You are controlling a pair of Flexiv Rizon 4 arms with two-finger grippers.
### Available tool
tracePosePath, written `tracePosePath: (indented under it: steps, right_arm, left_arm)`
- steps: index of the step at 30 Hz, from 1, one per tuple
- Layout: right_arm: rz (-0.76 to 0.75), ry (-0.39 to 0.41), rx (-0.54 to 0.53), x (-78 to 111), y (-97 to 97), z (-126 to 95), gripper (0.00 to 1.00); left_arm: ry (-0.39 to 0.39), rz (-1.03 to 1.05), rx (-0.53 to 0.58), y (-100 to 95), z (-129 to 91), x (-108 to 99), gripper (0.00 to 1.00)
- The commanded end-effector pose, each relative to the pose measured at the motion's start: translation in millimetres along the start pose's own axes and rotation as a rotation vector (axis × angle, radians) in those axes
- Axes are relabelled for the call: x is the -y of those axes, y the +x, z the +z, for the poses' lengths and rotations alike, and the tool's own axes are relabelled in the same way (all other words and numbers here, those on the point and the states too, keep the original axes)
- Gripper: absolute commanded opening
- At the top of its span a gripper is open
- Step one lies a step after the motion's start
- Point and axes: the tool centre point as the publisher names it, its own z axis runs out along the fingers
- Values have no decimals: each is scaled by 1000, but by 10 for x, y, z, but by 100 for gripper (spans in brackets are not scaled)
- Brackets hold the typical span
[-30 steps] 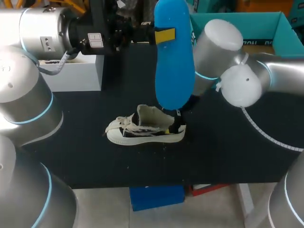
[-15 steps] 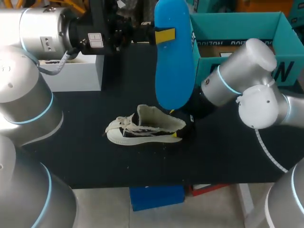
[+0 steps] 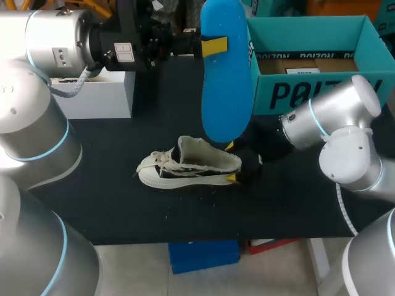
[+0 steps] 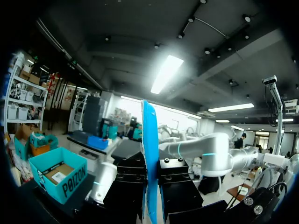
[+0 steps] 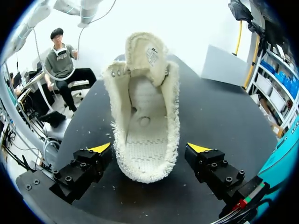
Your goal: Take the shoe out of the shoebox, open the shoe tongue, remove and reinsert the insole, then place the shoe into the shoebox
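A blue insole (image 3: 225, 74) hangs upright high over the table, and my left gripper (image 3: 213, 46) is shut on its upper part. In the left wrist view the insole (image 4: 150, 158) shows edge-on, clamped between the black fingers. The white shoe (image 3: 188, 166) lies on the black table (image 3: 123, 209), toe to the left, tongue pulled open. My right gripper (image 3: 231, 163) is open at the heel, one yellow tip on each side. In the right wrist view the shoe (image 5: 145, 112) shows empty inside, its heel between the spread fingers of the gripper (image 5: 149, 148), which do not touch it. The teal shoebox (image 3: 308, 92) stands open at the back right.
A white box (image 3: 99, 92) stands at the back left of the table. The teal shoebox (image 4: 58, 179) also shows in the left wrist view, off to one side below the insole. My right arm's wrist (image 3: 345, 148) hangs just in front of the shoebox.
My right arm has swung to the right and lower, uncovering the shoebox, and its gripper has drawn back slightly along the heel. The left arm and insole have not moved.
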Motion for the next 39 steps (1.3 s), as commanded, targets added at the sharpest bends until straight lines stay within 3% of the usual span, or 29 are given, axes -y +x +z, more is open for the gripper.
tracePosePath:
  steps: [1, 15, 21, 24, 31, 35, 39]
  right_arm:
    - [1, -80, -6, 36, 0, 29, 100]
    - [14, -112, -29, 97, 20, 83, 100]
    - [3, -70, -47, 69, 4, 7, 100]
    - [-23, 11, -55, 21, -33, -93, 100]
    - [-79, 310, -47, -154, -186, -323, 100]
    - [-109, 488, -43, -250, -275, -347, 100]
    - [-126, 607, -48, -346, -323, -305, 100]
  left_arm:
    - [-1, -1, 4, 10, 9, -9, 0]
    - [-1, -1, 4, 10, 9, -9, 0]
    - [-1, -1, 4, 10, 9, -9, 0]
    - [-1, -1, 4, 10, 9, -9, 0]
    - [-1, -1, 4, 10, 9, -9, 0]
    - [-1, -1, 4, 10, 9, -9, 0]
    - [-1, -1, 4, 10, 9, -9, 0]
